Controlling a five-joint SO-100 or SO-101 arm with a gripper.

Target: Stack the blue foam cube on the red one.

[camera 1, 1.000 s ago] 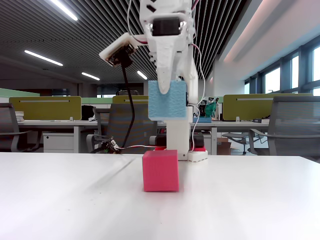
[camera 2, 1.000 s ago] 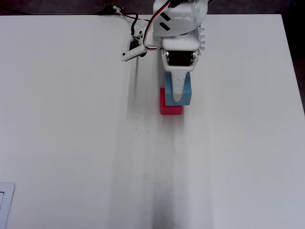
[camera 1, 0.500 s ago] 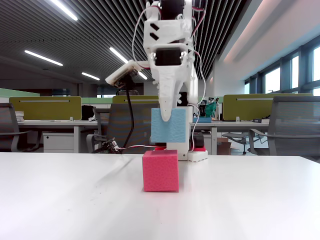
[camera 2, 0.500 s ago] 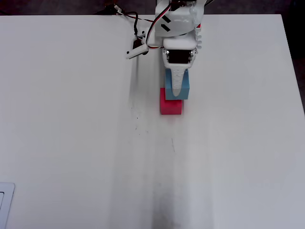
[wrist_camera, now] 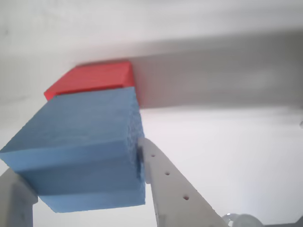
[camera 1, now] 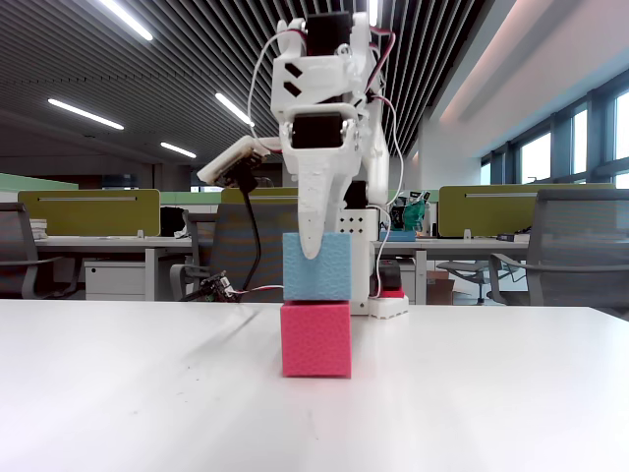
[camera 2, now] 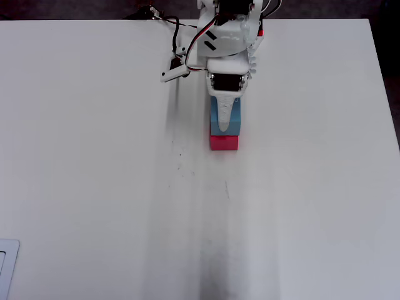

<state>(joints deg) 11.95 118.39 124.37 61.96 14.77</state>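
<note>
The blue foam cube (camera 1: 329, 266) sits squarely above the red one (camera 1: 315, 339), and their faces appear to touch in the fixed view. My gripper (camera 1: 313, 254) reaches down from above and is shut on the blue foam cube, with one white finger across its front face. From overhead, that finger (camera 2: 225, 115) covers the middle of the blue foam cube (camera 2: 214, 123), and a strip of the red one (camera 2: 224, 143) shows just below it. In the wrist view the blue foam cube (wrist_camera: 80, 146) fills the space between both fingers (wrist_camera: 165, 184), with the red one (wrist_camera: 92, 78) right behind it.
The cubes stand on a white table (camera 2: 94, 156). The arm's base (camera 1: 385, 297) is behind the stack, with cables (camera 2: 164, 21) trailing to the table's far edge. The wrist camera (camera 1: 236, 160) sticks out to the left in the fixed view. A white object (camera 2: 6, 265) lies at the overhead view's lower left corner.
The gripper has come down with the blue foam cube and shifted slightly left in the fixed view. The cube went from hanging above the red one to resting on it.
</note>
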